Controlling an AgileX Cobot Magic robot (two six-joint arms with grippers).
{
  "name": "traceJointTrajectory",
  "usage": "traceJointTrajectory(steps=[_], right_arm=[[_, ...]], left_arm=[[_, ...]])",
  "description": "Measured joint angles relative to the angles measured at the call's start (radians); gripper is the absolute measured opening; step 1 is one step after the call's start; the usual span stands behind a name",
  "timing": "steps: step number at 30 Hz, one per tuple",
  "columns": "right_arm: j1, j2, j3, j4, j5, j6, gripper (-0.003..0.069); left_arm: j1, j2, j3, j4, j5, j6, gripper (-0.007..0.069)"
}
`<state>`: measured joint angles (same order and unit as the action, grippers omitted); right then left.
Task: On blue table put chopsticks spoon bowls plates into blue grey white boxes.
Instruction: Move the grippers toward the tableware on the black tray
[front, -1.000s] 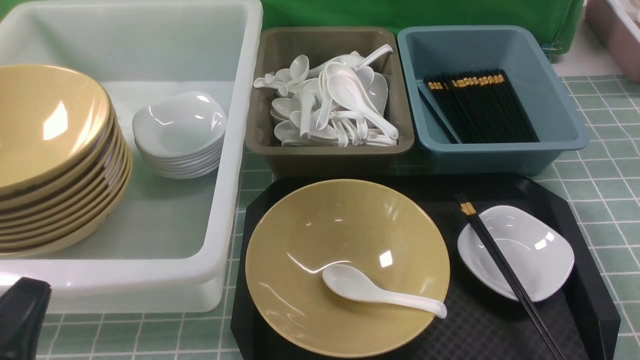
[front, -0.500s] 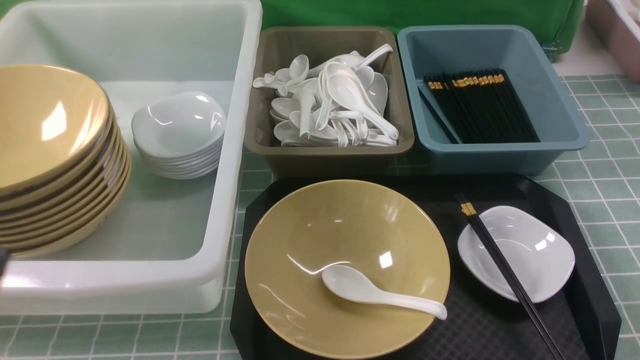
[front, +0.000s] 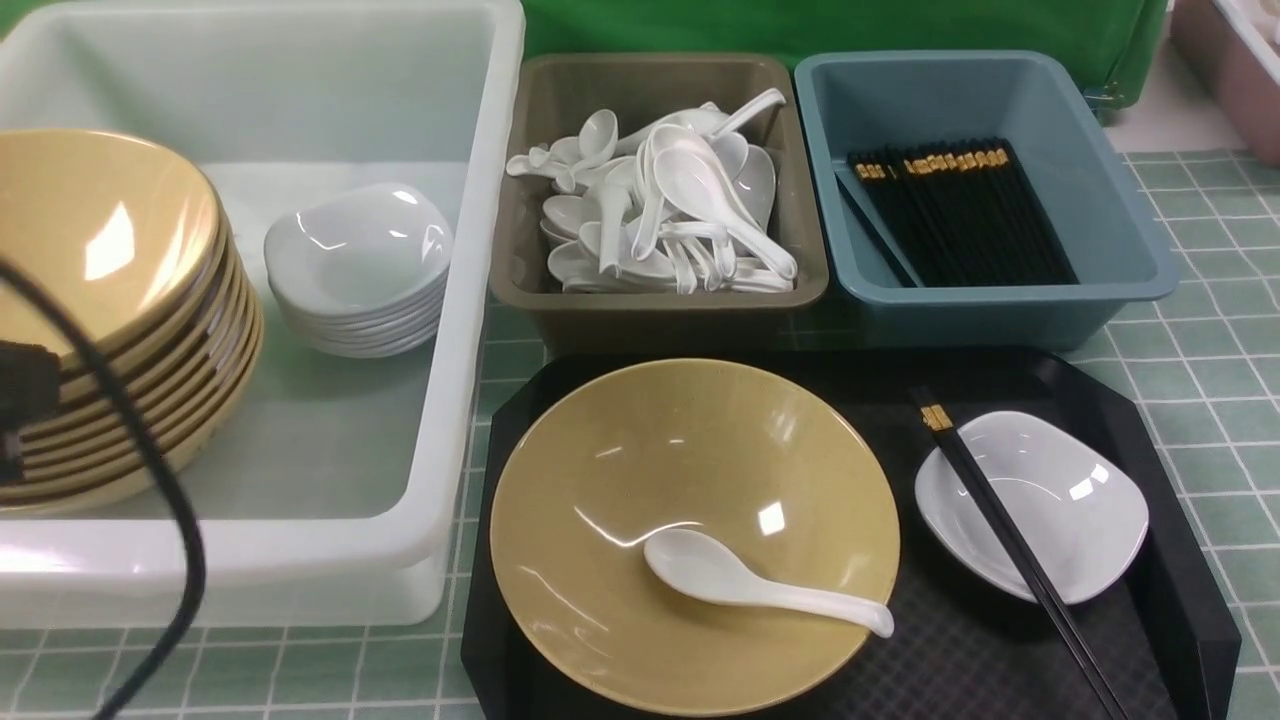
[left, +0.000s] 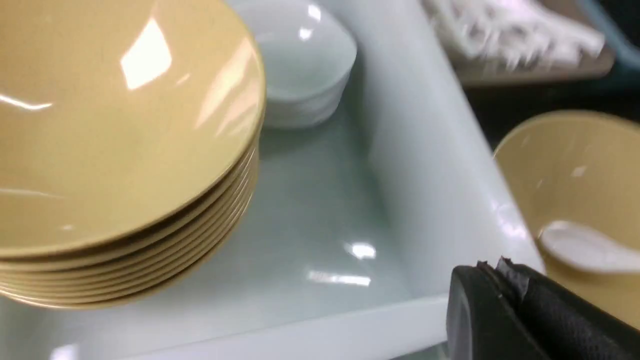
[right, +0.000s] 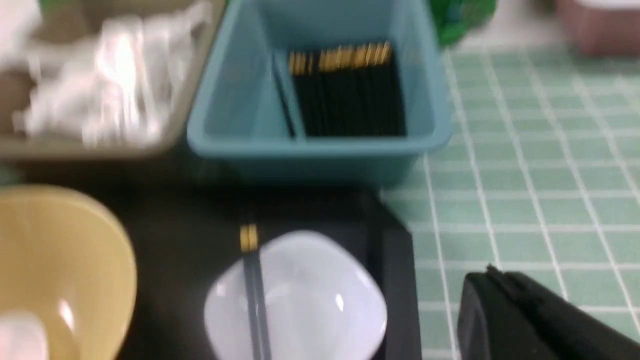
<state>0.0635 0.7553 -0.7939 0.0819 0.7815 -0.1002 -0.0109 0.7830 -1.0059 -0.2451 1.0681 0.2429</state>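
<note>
Along the bottom of the front view, on the black octagonal tray (front: 1180, 600), lie the pieces not yet sorted — a mustard-yellow bowl (front: 690, 450) at centre with a white ceramic soup spoon (front: 740, 583) inside it, and at lower right a small white dish (front: 1070, 500) with black chopsticks (front: 1000, 522) laid across it. Both the left gripper (left: 495, 295) and the right gripper (right: 500, 295) are closed and empty, so I judge this setting untouched. Farther up, the translucent white tub (front: 470, 300) at left holds a stack of yellow bowls (front: 100, 300) and a stack of white dishes (front: 355, 250), the grey-brown tub (front: 660, 315) a heap of spoons (front: 660, 210), the teal-blue tub (front: 1130, 230) a bundle of chopsticks (front: 960, 210) — this setting is still to be sorted.
</note>
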Motion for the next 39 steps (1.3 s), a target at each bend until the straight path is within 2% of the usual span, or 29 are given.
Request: traceJointTrajectory(steps=[3, 4, 5, 6, 7, 10, 11, 13, 16, 19, 23, 28, 34, 39], right_arm=[[0.087, 0.124, -0.108, -0.006, 0.101, -0.057, 0.0036], [0.101, 0.143, -0.114, -0.007, 0.113, -0.063, 0.0036], [0.16, 0.217, -0.155, -0.022, 0.149, -0.074, 0.0036], [0.167, 0.217, -0.16, -0.024, 0.149, -0.074, 0.0036], [0.207, 0.282, -0.183, -0.041, 0.169, -0.082, 0.0036], [0.293, 0.453, -0.236, -0.066, 0.198, -0.085, 0.0036], [0.296, 0.462, -0.236, -0.066, 0.198, -0.085, 0.0036], [0.321, 0.579, -0.263, -0.069, 0.201, -0.083, 0.0044], [0.327, 0.676, -0.284, -0.082, 0.201, -0.064, 0.0068], [0.327, 0.756, -0.299, -0.091, 0.194, -0.046, 0.0125], [0.327, 0.857, -0.31, -0.095, 0.139, -0.014, 0.0304], [0.327, 0.922, -0.31, -0.109, 0.098, 0.002, 0.043], [0.327, 0.971, -0.311, -0.174, 0.076, 0.073, 0.0451], [0.327, 0.994, -0.311, -0.177, 0.069, 0.078, 0.04]], left_arm=[[-0.155, 0.09, -0.032, 0.018, 0.012, 0.009, 0.0001], [-0.168, 0.104, -0.034, 0.02, 0.013, 0.011, 0.0001], [-0.263, 0.158, -0.036, 0.027, 0.022, 0.028, 0.0001], [-0.29, 0.173, -0.037, 0.033, 0.023, 0.031, 0.0001], [-0.383, 0.222, -0.039, 0.048, 0.027, 0.038, 0.0001], [-0.555, 0.347, -0.068, 0.097, 0.032, 0.029, 0.0001], [-0.565, 0.362, -0.07, 0.1, 0.032, 0.024, 0.0001], [-0.685, 0.455, -0.115, 0.146, 0.031, 0.002, 0.0001], [-0.749, 0.503, -0.137, 0.169, 0.03, -0.004, 0.0001], [-0.774, 0.524, -0.14, 0.171, 0.031, -0.004, 0.0001], [-0.778, 0.529, -0.14, 0.171, 0.042, -0.004, 0.0001], [-0.778, 0.529, -0.139, 0.171, 0.045, -0.005, 0.0001], [-0.778, 0.529, -0.103, 0.171, 0.033, -0.005, 0.0001], [-0.778, 0.529, -0.079, 0.172, 0.004, -0.005, 0.0001]])
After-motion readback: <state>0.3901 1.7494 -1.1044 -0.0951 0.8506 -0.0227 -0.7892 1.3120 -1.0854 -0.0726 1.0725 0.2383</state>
